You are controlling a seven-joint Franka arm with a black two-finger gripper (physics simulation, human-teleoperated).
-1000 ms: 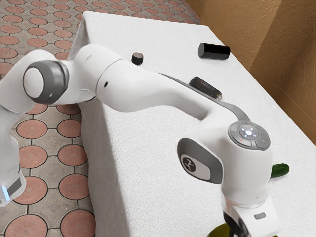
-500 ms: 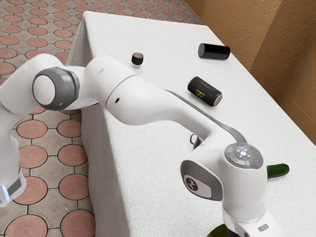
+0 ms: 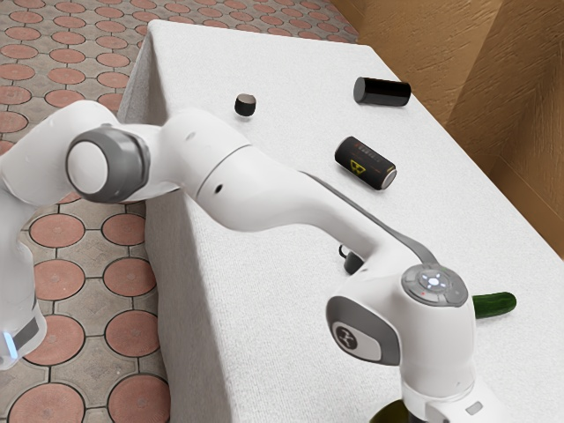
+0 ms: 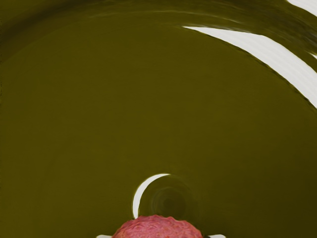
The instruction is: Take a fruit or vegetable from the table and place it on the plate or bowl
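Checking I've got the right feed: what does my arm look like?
A glossy white arm of rounded links. A grey ring circles one joint's white end cap. A dark grey panel near the wrist bears a small white logo, and a round grey pad above it carries lit buttons. A grey strip runs along the forearm. A blue light glows at the base.

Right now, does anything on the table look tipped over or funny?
Yes: the black can with a yellow label and the plain black cylinder both lie on their sides on the white table, as if tipped over. Nothing looks spilled.
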